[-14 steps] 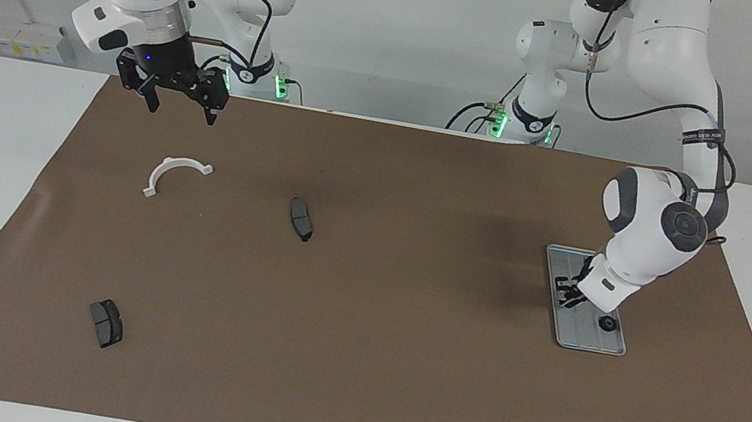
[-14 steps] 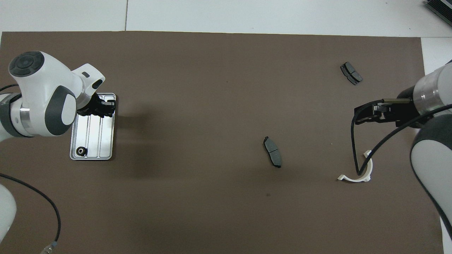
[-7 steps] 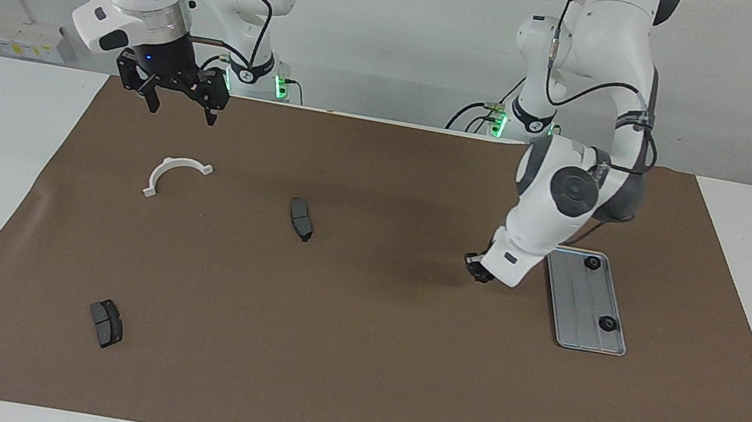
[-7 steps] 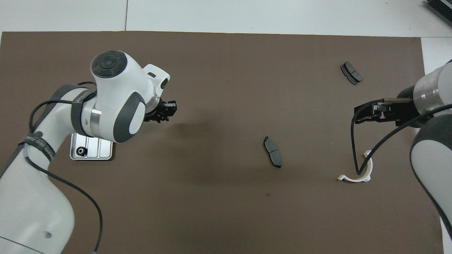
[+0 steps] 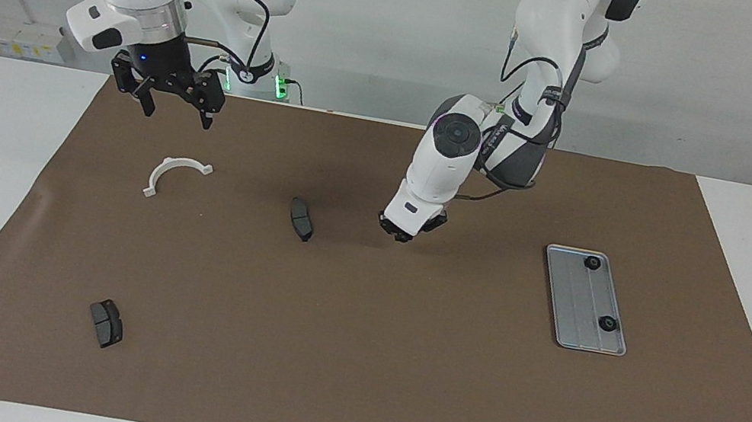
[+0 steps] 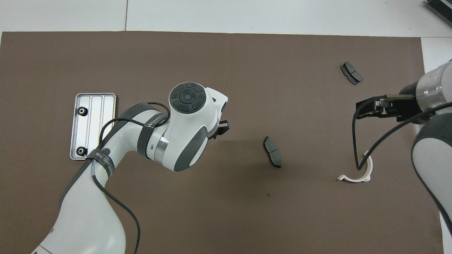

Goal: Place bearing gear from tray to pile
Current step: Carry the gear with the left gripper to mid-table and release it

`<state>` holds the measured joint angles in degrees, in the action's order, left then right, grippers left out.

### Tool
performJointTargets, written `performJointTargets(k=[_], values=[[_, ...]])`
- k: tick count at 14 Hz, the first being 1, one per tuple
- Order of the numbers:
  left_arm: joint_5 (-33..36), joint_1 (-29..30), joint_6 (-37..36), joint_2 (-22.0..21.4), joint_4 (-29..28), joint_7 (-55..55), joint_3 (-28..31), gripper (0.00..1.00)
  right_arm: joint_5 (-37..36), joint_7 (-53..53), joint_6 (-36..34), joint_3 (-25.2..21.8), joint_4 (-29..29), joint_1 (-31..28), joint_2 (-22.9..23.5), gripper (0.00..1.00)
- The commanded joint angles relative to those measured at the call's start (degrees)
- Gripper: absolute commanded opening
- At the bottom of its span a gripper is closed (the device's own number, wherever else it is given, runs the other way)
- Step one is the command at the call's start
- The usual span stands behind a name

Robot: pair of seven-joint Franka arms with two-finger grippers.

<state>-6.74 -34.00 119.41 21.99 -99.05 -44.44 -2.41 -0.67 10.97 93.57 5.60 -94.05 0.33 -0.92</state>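
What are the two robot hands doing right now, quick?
Left tool: shut; what it holds, if anything, cannot be told.
Right tool: open, empty.

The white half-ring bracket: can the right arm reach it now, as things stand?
Probably yes. The right gripper hangs open above the mat, close to the white half-ring bracket, and nothing lies between them. The left gripper is away over the middle of the mat, near a dark brake pad.

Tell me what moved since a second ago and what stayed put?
The left gripper, shut, left the tray and swung over the mat toward the pile, now beside the nearer dark pad. Whether it carries a gear cannot be seen. Two gears remain on the tray. The right gripper waits open; white bracket and pads unmoved.
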Motion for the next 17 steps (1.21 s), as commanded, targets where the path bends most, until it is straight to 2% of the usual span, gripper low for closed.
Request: performJointTargets(k=[1, 2, 3, 5, 6, 8, 11, 13, 17], values=[[-2.04, -0.89, 5.20, 0.24, -2.72, -0.39, 1.01, 0.20, 0.67, -0.78, 2.40, 0.29, -1.57, -0.77, -0.23, 1.00], [-2.14, -1.59, 6.00, 0.42, -3.08, -0.39, 1.01, 0.27, 0.67, -0.78, 3.19, 0.29, -2.01, -0.68, -0.23, 1.00], [-2.14, -1.68, 6.10, 0.59, -3.08, -0.47, 1.01, 0.40, 0.67, -0.87, 3.46, 0.37, -2.19, -0.50, -0.23, 1.00], [-2.14, -1.77, 6.10, 0.60, -3.08, -0.47, 1.01, 0.59, 0.67, -0.60, 4.60, 0.37, -3.32, 0.02, -0.14, 1.00], [-2.14, -1.77, 6.10, 0.60, -2.99, -0.47, 1.01, 0.72, 0.67, 0.09, 6.00, 0.46, -4.20, 0.11, -0.23, 1.00], [-2.14, -1.68, 6.01, 0.60, -2.82, -0.47, 1.10, 0.74, 0.67, 2.02, 7.50, 0.46, -4.47, 2.39, 0.47, 1.00], [-1.96, 0.68, 4.87, 1.47, 0.16, 0.05, 1.53, 0.68, 0.67, 5.54, 11.18, 0.46, -6.14, 5.20, 1.44, 1.00], [-1.17, 5.24, 2.25, 2.09, 2.27, 0.75, 1.45, 0.60, 0.67, 9.40, 13.82, 0.46, -7.11, 8.01, 2.58, 1.00], [-1.35, 13.76, -3.28, 1.30, 2.90, 12.41, 1.45, 0.59, 0.49, 17.39, 21.72, 0.46, -7.11, 13.98, 9.51, 1.00]])
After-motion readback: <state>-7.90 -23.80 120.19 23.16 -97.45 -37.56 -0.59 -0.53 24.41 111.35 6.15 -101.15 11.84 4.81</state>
